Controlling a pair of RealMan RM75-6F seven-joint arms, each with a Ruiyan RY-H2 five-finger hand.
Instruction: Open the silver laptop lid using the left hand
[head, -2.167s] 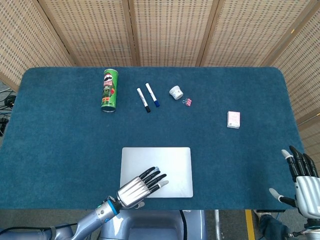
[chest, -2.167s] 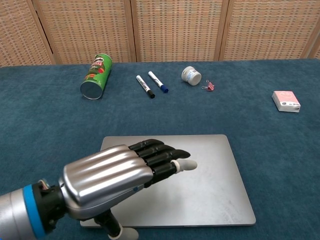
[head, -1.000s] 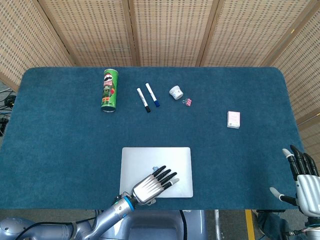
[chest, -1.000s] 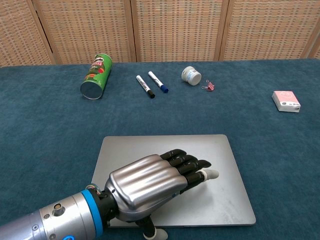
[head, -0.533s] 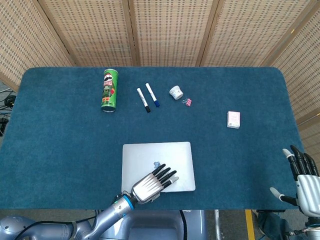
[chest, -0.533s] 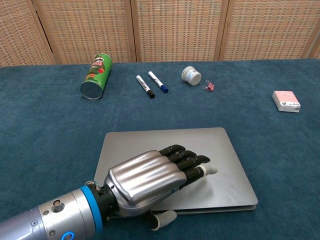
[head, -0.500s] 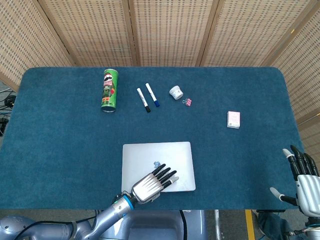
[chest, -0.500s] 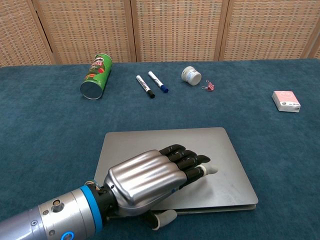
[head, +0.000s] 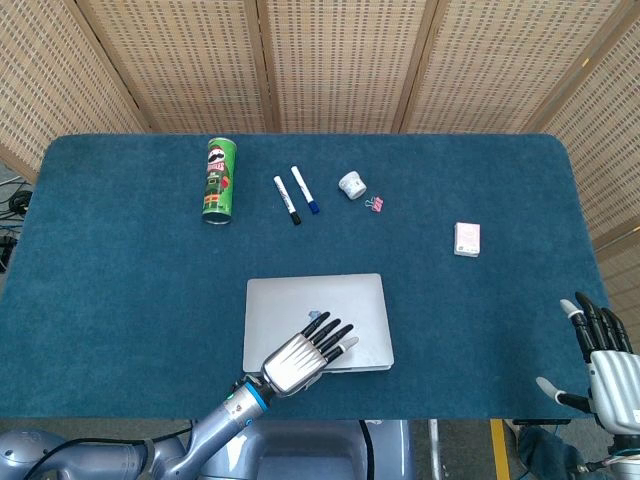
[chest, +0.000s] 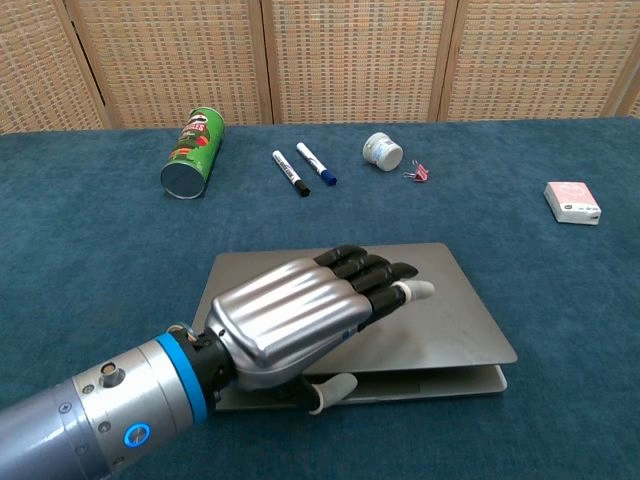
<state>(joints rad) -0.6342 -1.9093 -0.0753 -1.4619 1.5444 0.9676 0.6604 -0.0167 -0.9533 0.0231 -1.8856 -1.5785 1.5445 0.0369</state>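
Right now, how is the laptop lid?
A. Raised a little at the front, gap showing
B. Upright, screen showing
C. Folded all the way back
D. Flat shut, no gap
A. In the chest view the lid sits lifted off the base at its front edge, with the left hand on top of it and the thumb under that edge.

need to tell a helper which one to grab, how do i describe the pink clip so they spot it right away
Start at the far side of the blue table, where a green can, two markers and a small white jar lie in a row. The clip sits just right of the jar, near it. It is the tiniest item there and the only pink one in that row.
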